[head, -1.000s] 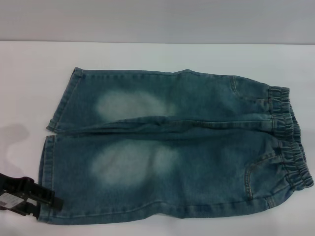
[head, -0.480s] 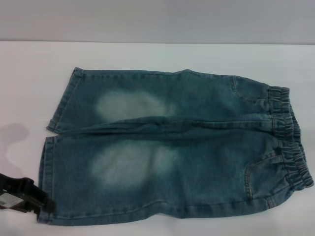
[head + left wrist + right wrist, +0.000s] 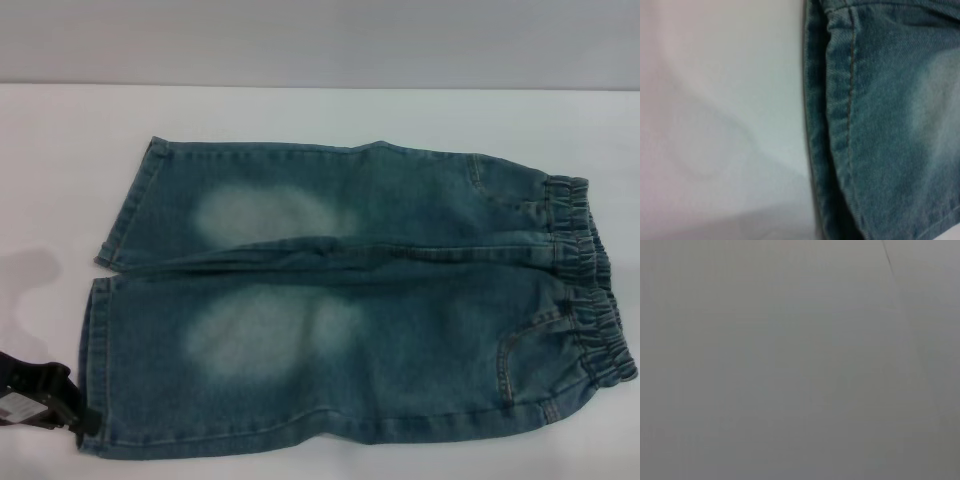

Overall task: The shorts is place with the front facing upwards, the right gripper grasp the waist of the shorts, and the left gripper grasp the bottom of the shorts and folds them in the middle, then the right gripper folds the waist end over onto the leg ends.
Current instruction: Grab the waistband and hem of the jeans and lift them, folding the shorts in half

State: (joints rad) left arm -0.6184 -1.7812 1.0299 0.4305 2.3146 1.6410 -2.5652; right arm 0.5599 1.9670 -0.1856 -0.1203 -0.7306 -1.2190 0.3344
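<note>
The blue denim shorts (image 3: 380,300) lie flat and front up on the white table (image 3: 320,115). The bottom of the shorts, the two straight leg ends (image 3: 95,340), points to the left. The waist end (image 3: 590,290) with its ruffled elastic band is on the right. My left gripper (image 3: 80,412), a black claw, sits at the lower left, right at the near corner of the nearer leg hem. The left wrist view shows that stitched hem (image 3: 840,125) close up against the table (image 3: 715,125). My right gripper is out of view; its wrist view shows only a plain grey surface.
A grey wall (image 3: 320,40) rises behind the table's far edge. Bare white tabletop surrounds the shorts on the left and far sides. The shorts reach nearly to the right and near edges of the head view.
My left gripper has slid left and slightly nearer, from over the hem corner to its edge. The shorts have not moved.
</note>
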